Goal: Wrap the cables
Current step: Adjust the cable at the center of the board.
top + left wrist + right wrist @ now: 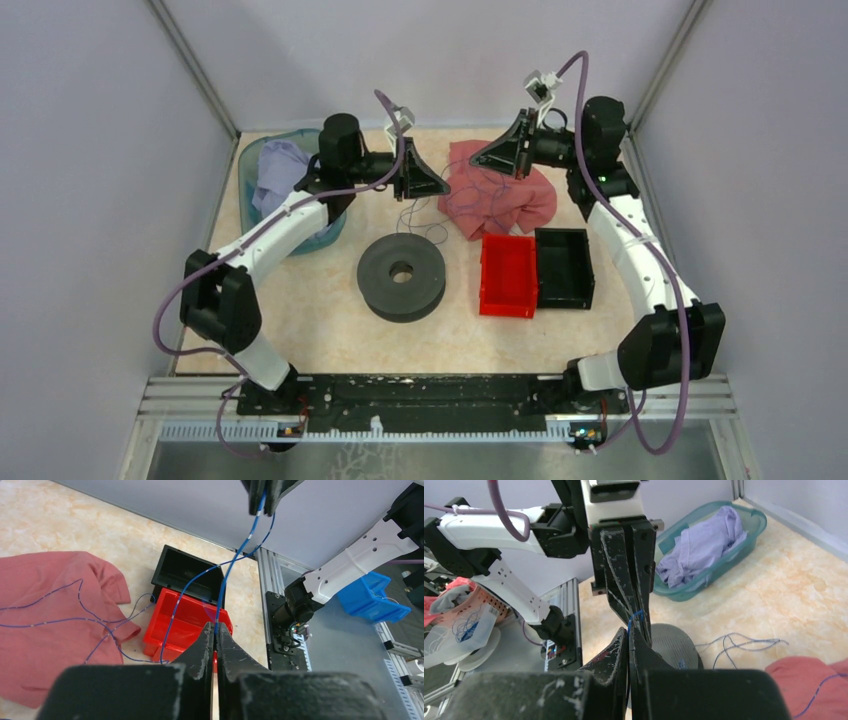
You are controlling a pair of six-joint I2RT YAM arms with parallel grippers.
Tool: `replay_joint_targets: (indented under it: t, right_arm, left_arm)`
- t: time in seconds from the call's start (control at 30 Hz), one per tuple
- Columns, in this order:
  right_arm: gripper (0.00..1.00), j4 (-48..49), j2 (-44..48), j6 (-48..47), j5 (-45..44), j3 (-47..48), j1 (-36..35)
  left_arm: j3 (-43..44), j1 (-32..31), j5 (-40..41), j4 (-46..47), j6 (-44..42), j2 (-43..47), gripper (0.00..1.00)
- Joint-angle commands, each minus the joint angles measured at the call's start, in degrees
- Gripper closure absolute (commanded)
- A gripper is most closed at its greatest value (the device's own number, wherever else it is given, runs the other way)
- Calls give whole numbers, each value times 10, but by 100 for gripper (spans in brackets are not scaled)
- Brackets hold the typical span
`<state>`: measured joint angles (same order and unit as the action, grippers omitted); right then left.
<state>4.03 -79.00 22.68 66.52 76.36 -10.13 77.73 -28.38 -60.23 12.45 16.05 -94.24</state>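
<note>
The cables are one thin blue-grey wire. A short taut stretch of it [227,575] runs between my two grippers above the table's far middle. My left gripper [216,626] is shut on the wire, which enters right at its fingertips. My right gripper [629,629] is shut on the same wire [634,616], almost tip to tip with the left gripper's fingers [624,565]. In the top view the left gripper [425,180] and the right gripper [490,155] face each other. Loose loops [420,225] trail onto the table and over the red cloth [500,190].
A black round spool [401,276] lies flat mid-table. A red bin [508,275] and a black bin [565,265] stand side by side to its right. A teal basket [325,235] holding lilac cloth sits at the back left. Grey walls close in three sides.
</note>
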Motion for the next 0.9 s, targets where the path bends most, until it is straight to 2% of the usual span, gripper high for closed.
replay_joint_targets:
  t: [0.0, 0.1, 0.17, 0.27, 0.33, 0.43, 0.5, 0.63, 0.87]
  right_arm:
    - [100, -11, 17, -42, -17, -2, -5]
    - [100, -112, 19, -142, -65, 17, -5]
    - [89, -183, 21, -239, -94, 35, -5]
    - [67, -245, 25, -316, -108, 54, -8]
    - [55, -274, 23, -347, -105, 67, -16]
    - [42, -298, 20, -373, -109, 76, -43]
    - [36, -289, 15, -368, -104, 76, -55]
    - [35, -255, 1, -341, -101, 74, -74]
    - [47, -208, -13, -290, -72, 79, -78]
  left_arm:
    - [0, -2, -25, 25, 5, 0, 100]
    - [30, -2, -10, -74, -88, 10, 100]
    - [65, -2, 17, -177, -156, 15, 100]
    - [120, -3, 47, -325, -237, 10, 100]
    - [162, -3, 63, -408, -274, -3, 100]
    - [222, -4, 85, -511, -318, -25, 100]
    - [246, -6, 96, -544, -333, -33, 100]
    - [243, -8, 90, -554, -346, -28, 100]
    - [236, -12, 87, -555, -349, -24, 100]
